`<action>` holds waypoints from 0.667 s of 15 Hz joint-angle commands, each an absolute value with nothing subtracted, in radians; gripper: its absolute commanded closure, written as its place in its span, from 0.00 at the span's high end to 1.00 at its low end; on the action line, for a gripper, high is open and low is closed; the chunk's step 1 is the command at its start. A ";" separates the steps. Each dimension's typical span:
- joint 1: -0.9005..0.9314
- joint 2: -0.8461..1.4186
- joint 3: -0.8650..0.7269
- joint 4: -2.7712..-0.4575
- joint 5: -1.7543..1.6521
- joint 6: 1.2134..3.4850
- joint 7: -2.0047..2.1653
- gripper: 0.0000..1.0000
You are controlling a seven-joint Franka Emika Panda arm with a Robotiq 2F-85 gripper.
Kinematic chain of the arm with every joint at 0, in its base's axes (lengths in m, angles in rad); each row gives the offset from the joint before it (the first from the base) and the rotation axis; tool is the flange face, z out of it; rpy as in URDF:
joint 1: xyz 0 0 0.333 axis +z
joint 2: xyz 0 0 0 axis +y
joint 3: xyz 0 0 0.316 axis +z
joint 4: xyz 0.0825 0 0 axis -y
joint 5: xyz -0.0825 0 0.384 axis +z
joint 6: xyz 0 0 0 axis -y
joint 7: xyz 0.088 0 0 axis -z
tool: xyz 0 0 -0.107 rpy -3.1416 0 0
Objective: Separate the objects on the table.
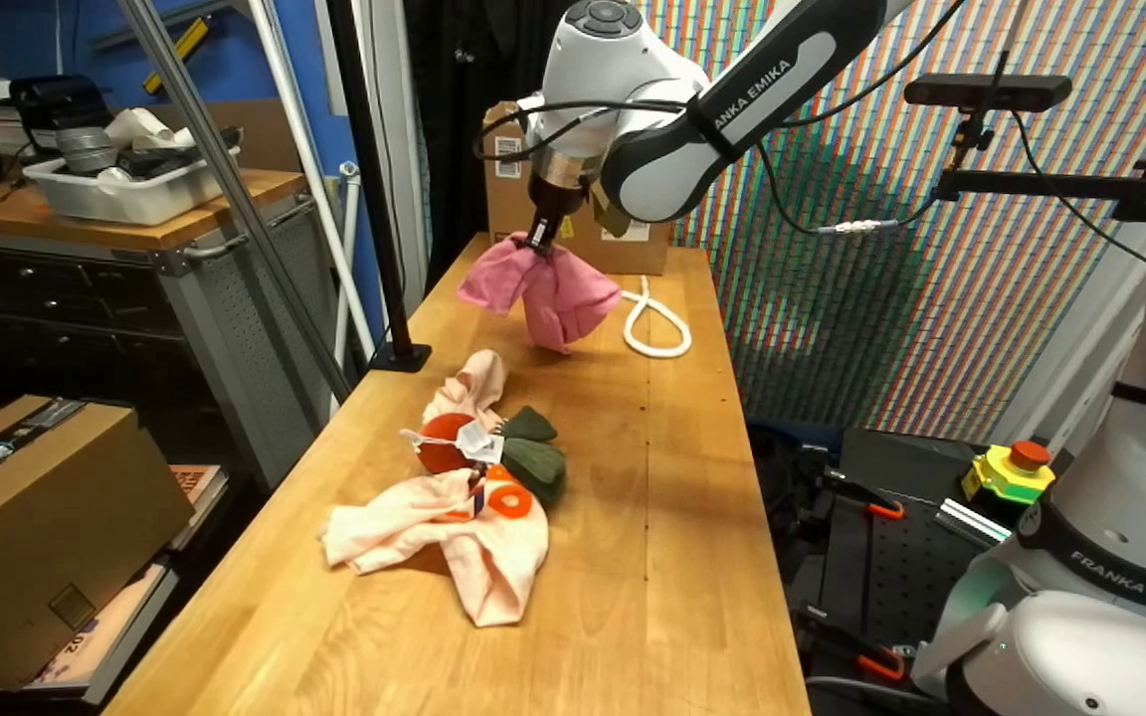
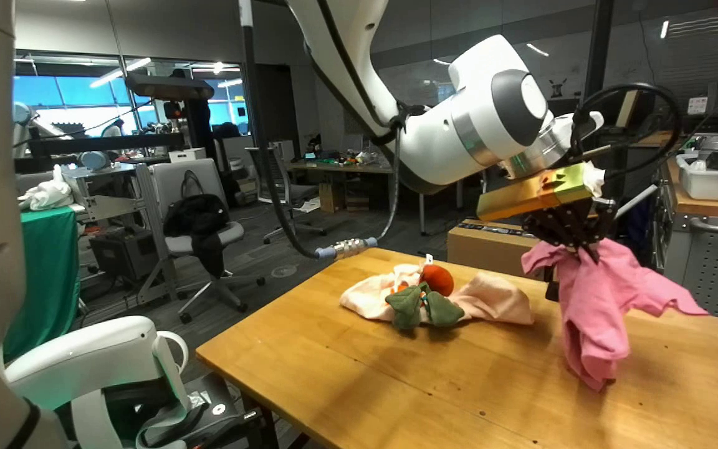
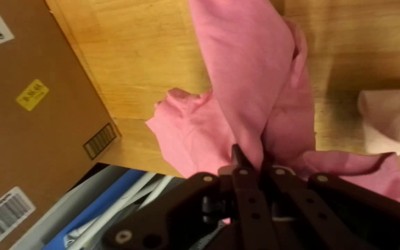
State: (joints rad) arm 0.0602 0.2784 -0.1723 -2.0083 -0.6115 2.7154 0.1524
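- The hand (image 1: 540, 247) hung over the tabletop (image 1: 682, 597), near the end that bore the brown cardboard box (image 3: 43, 132); its jaws were pressed together on a bunched pinch of the pink cloth (image 2: 596, 312).
- The pink cloth drooped from the hand in loose folds in both exterior views; whether its lowest fold touched the tabletop could not be told.
- The white rope loop (image 1: 658, 353) lay on the tabletop beside the pink cloth and near the box; the long edge opposite the black post (image 1: 369, 169) ran close by.
- The cream-beige cloth (image 1: 493, 557) lay rumpled nearer the post's long edge, well apart from the rope; whether it was one piece or two could not be told.
- The dark green cloth (image 1: 536, 469) sat against it, on the side away from the post's edge; its two lobes were spread.
- The round red-orange item (image 2: 437, 280) lay between the cream-beige parts; a small white piece (image 1: 478, 444) overlapped it in an exterior view; an orange ring (image 1: 510, 488) showed nearby, printed or separate unclear.
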 commanded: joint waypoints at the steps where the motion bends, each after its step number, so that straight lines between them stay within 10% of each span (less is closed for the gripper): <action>1: 0.116 0.335 -0.266 -1.891 -0.780 2.732 0.402 0.03; 10: 0.171 0.490 -0.372 -1.671 -0.922 2.675 0.892 0.03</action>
